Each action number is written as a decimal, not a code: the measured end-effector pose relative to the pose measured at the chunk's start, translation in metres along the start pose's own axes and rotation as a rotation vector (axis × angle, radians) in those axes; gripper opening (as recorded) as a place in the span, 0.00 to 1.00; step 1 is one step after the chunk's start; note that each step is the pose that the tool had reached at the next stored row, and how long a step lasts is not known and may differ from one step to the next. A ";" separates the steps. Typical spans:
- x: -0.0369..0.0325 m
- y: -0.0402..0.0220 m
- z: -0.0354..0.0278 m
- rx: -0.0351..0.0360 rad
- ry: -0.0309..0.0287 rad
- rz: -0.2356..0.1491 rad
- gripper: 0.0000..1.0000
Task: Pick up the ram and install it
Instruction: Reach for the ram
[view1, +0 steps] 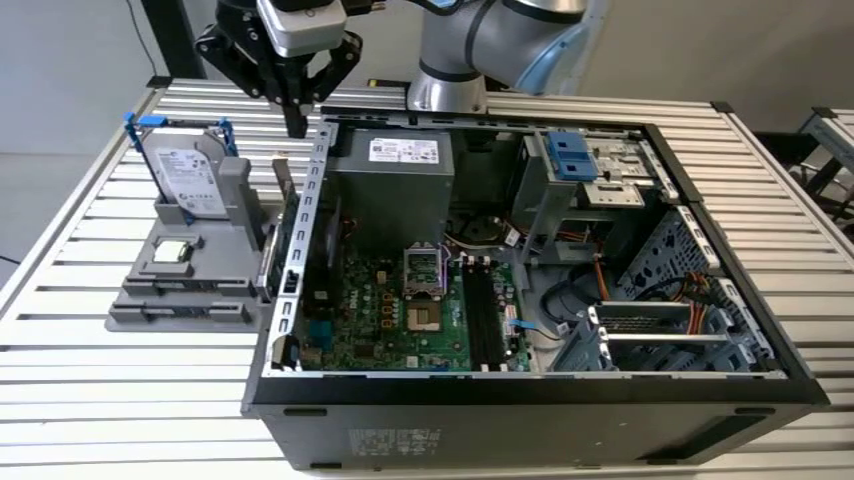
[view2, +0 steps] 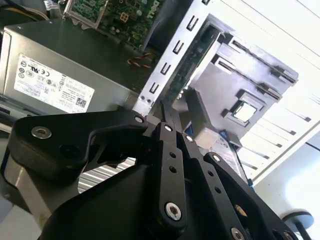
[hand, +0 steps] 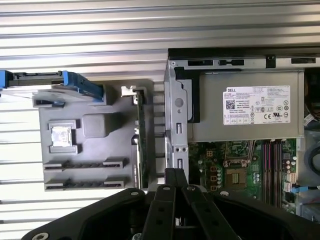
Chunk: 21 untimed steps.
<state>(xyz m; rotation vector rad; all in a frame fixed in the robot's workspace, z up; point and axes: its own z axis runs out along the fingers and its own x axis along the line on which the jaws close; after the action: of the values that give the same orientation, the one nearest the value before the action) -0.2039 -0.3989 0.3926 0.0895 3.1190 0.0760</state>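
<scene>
An open desktop computer case (view1: 534, 405) lies on its side on a slatted metal bench (view1: 80, 400), with a robot arm reaching over its far corner. The ram (hand: 141, 145) is a thin, long, narrow dark stick. It stands on its long edge in a slot at the near end of a grey holder block (view1: 180, 300). A green expansion card stands on the side nearest the case, just beside the perforated metal wall of the case but outside it. In the first wrist view the card reads as a slim green line seen edge-on. In the second wrist view (view2: 192, 60) its green face shows faintly behind that wall. The black tool (view1: 294, 128) hangs near the far end of the card, clear of it. Its two fingers are drawn narrow, tips together, with nothing between them. On the same holder block a silver hard drive (view1: 187, 180) with a white label stands upright in a blue bracket. A small square silver processor chip (view1: 170, 252) lies flat in a recess in front of it. Inside the case are a grey power supply (view1: 394, 185) with a white label, the green motherboard (view1: 374, 320), a bare processor socket (view1: 422, 270), and long black memory slots (view1: 483, 320) beside the socket.
</scene>
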 end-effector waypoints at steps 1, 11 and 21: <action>0.0024 -0.0001 0.0000 0.0000 0.0000 0.000 0.00; 0.0291 -0.0017 -0.0007 0.0000 0.0003 -0.004 0.00; 0.0580 -0.0033 -0.0013 -0.0001 0.0006 -0.011 0.00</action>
<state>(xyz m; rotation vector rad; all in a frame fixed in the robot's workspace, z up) -0.2620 -0.3989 0.3926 0.0730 3.1197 0.0761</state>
